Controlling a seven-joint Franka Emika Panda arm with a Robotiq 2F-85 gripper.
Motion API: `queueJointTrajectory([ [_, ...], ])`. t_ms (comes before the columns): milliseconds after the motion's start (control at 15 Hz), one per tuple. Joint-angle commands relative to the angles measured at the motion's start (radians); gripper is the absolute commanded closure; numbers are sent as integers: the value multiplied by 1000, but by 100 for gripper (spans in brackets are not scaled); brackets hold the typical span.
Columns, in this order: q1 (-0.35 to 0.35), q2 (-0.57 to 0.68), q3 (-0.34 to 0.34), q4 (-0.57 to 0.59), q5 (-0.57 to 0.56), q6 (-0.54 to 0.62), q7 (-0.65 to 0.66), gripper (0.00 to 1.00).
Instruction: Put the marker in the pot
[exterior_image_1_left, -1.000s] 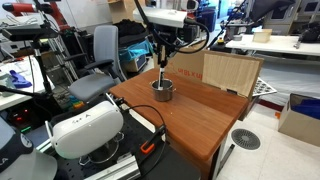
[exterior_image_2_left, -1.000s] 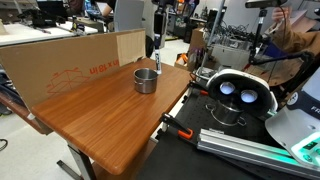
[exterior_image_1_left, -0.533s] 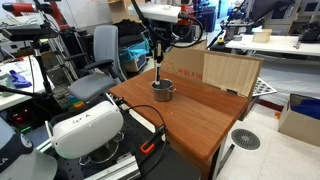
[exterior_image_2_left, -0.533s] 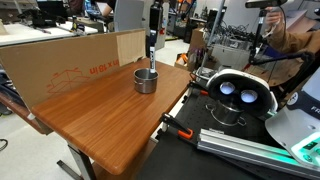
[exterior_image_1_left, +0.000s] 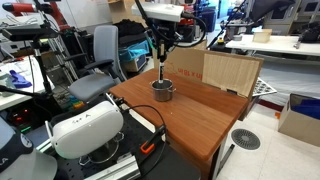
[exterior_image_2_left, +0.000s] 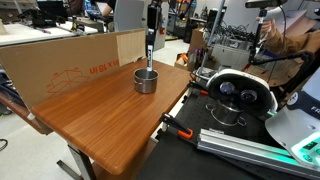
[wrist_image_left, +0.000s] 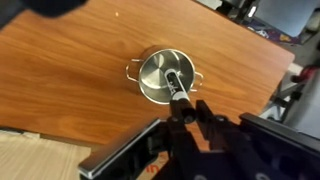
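The small silver pot (exterior_image_1_left: 163, 91) stands on the wooden table near its far edge; it also shows in the other exterior view (exterior_image_2_left: 146, 80) and in the wrist view (wrist_image_left: 165, 76). My gripper (exterior_image_1_left: 161, 52) hangs straight above the pot and is shut on the marker (exterior_image_1_left: 163, 73), which points down with its tip just over the pot's opening. In an exterior view the gripper (exterior_image_2_left: 150, 35) holds the marker (exterior_image_2_left: 150, 57) upright over the pot. In the wrist view the gripper (wrist_image_left: 186, 113) grips the marker (wrist_image_left: 176, 86), whose white end lies over the pot's inside.
A cardboard box (exterior_image_1_left: 232, 72) stands at the table's edge behind the pot and also shows in the other exterior view (exterior_image_2_left: 70, 58). The wooden table (exterior_image_1_left: 200, 120) stretches in front. A white headset-like device (exterior_image_2_left: 238, 92) and clamps sit off the table's edge.
The gripper with the marker has barely moved and is still over the pot. The pot has not moved.
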Motion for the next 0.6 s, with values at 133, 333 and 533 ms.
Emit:
queueJointTrajectory([
  [133, 21, 102, -25, 102, -9, -34, 68, 94],
  [333, 18, 160, -20, 144, -26, -37, 110, 94],
  [533, 13, 196, -16, 168, -35, -35, 130, 94],
])
